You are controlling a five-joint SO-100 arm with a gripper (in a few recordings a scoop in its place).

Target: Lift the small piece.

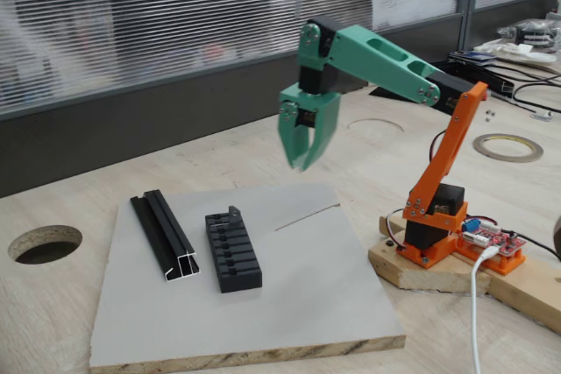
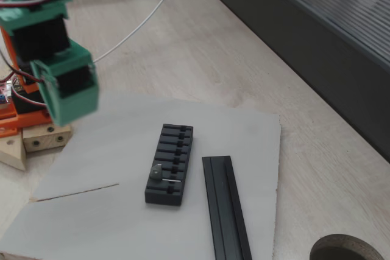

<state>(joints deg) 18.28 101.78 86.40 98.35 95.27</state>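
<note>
— Where is the arm in the job right now?

— Early, by my reading. The green claw [image 1: 307,151] hangs in the air above the grey board [image 1: 289,304], fingertips close together and gripping nothing. Nothing is lifted yet.

— And the small piece?

— The small piece [image 2: 158,172] is a tiny grey bracket sitting on top of the black slotted block [image 2: 170,164], at one end of it. In the other fixed view it shows as a little raised nub on the block's far end [image 1: 232,213].

— What does the next move need?

— I'd say opening the fingers, then coming down squarely over that end.

— Anything in the way?

— The long black rail [image 1: 165,236] lies just beside the block. The piece is thin, so the fingers might catch the block instead. A round hole [image 1: 45,243] in the desk [image 1: 53,321] is well apart.
</note>
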